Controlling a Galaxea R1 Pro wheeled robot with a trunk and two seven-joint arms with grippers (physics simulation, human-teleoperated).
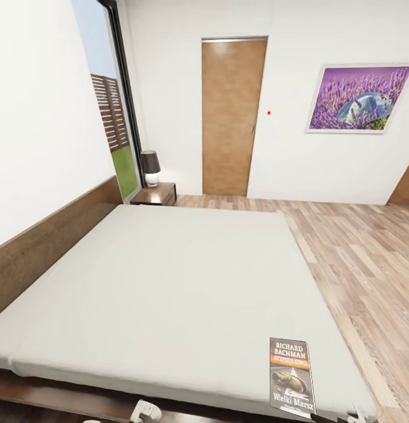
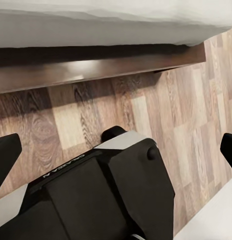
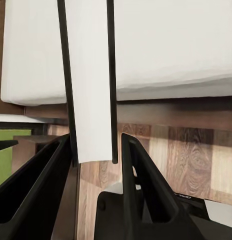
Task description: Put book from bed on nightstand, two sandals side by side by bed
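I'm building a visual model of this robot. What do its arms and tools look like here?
Both tools have matte black, blocky fingers that taper toward the tips. This shows on the right tool and at the frame edges for the left tool. Beneath the left one is a black angular housing with a white panel and small pale lettering I can't read. In the head view, a glossy white arm part peeks in. No cables visible.

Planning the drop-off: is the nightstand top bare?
No, a lamp stands on the nightstand by the far wall in the head view.
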